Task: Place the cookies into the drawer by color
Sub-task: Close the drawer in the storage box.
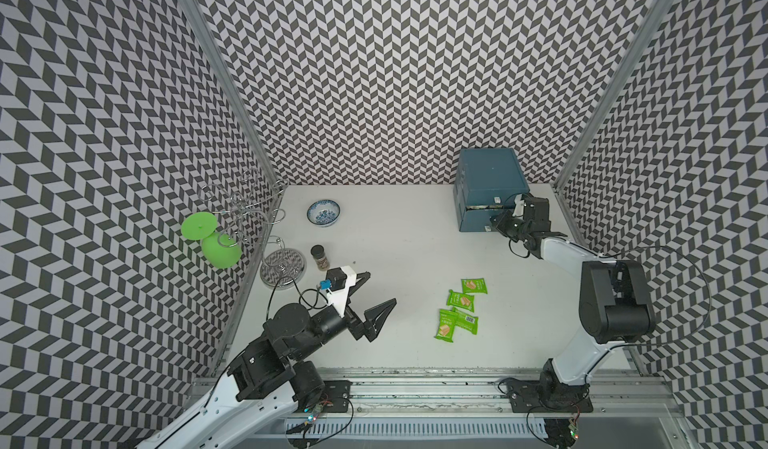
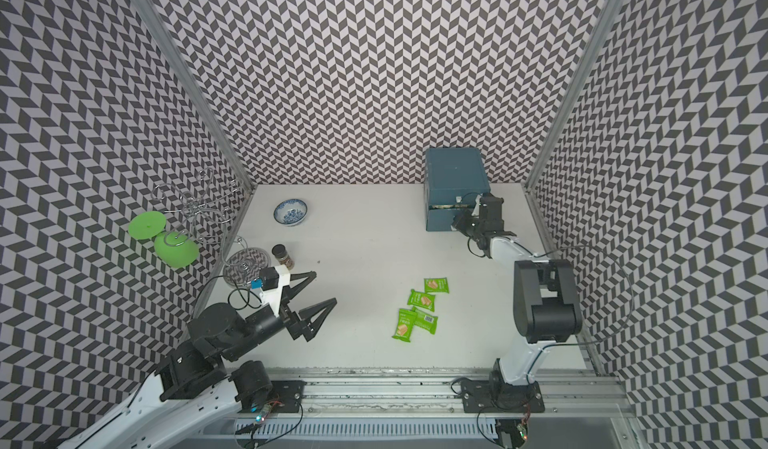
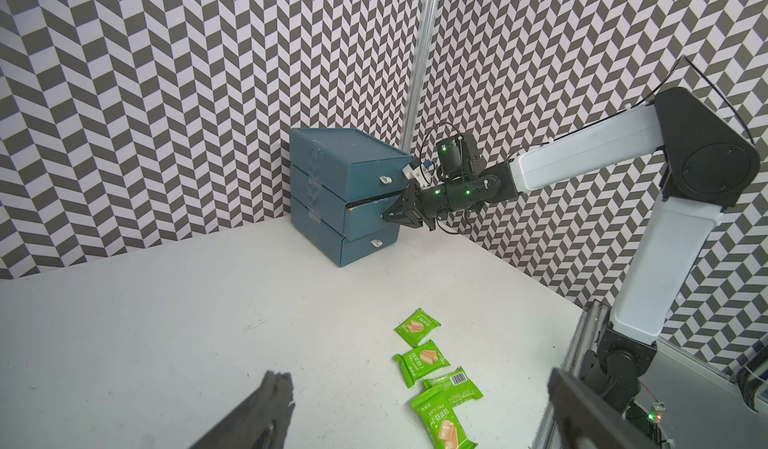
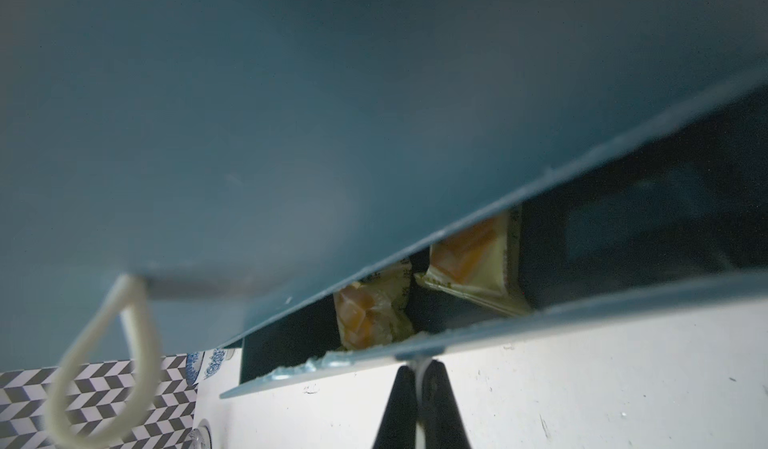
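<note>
- Four green cookies (image 1: 461,300) lie clustered on the counter (image 1: 395,239).
- Two pale yellow cookies (image 4: 370,310) show inside the slightly open middle drawer (image 3: 365,220).
- Right end effector (image 3: 384,217) is clamped on that drawer's white handle (image 4: 420,366).
- Left end effector (image 1: 380,288) hovers over the counter, fingers wide apart.

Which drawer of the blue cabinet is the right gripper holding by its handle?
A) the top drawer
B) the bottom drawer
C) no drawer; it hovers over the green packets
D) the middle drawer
D: the right gripper is shut on the white handle of the middle drawer, which stands slightly ajar; the top handle and bottom handle hang free.
</note>
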`<state>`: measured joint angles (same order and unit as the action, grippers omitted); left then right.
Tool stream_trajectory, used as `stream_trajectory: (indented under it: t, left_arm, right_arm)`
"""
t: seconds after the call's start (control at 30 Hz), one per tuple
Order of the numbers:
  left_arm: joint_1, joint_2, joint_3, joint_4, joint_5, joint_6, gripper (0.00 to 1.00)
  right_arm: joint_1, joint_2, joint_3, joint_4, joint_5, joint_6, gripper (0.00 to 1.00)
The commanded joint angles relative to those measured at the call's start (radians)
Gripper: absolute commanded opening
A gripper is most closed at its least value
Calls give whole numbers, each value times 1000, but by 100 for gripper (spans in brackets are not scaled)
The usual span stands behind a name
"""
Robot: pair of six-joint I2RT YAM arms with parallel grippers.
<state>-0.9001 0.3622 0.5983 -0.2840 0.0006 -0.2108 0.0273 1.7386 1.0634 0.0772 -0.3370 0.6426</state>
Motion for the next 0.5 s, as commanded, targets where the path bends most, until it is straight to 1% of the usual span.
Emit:
stream_trajectory:
  t: [0.0,0.27,0.47]
  left_arm:
    - [9,7,-8,26,19,1,100]
    - [9,6,-9,25,18,1,99]
    - [9,7,-8,25,19,1,100]
  right_arm:
    - [-4,18,35,87,-3,33,2]
    - [-5,32,24,160,-22,114,6]
    - [-4,12,-50,321,-41,214,9]
